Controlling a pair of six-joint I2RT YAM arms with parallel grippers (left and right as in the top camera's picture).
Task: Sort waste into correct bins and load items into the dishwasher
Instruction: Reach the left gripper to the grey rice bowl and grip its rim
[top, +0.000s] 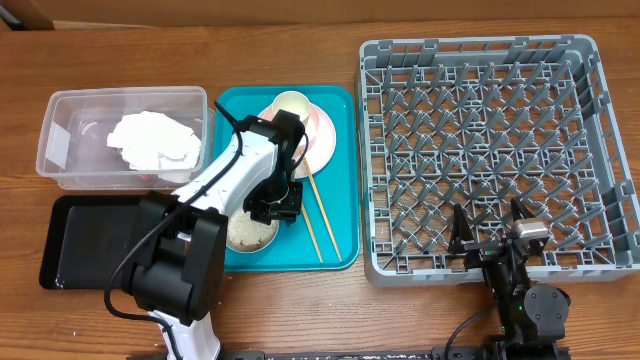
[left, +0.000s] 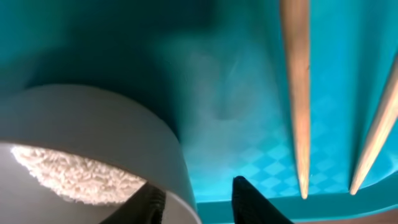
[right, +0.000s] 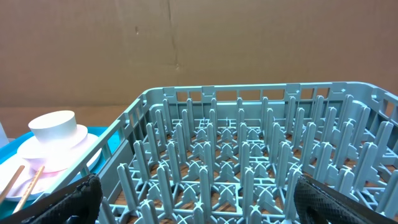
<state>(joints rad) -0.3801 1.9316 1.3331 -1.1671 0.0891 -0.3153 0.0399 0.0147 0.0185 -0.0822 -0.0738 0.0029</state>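
Observation:
A grey-green bowl (top: 250, 232) holding rice-like grains (left: 74, 174) sits at the front of the teal tray. My left gripper (top: 273, 208) is open and straddles the bowl's right rim (left: 180, 180), one finger inside and one outside (left: 198, 200). Two wooden chopsticks (top: 315, 215) lie on the tray beside it and show in the left wrist view (left: 297, 93). A white cup (top: 293, 105) stands on the pale pink plate (top: 322, 135). The crumpled napkin (top: 152, 142) lies in the clear tub (top: 60, 105). My right gripper (top: 488, 235) is open and empty over the front of the grey dish rack (top: 480, 60).
The black tray (top: 90, 250) lies at the front left, below the clear tub. The teal tray (top: 345, 180) sits between the bins and the rack. In the right wrist view the rack's pegs (right: 249, 155) fill the foreground, with the cup (right: 56, 127) at the left.

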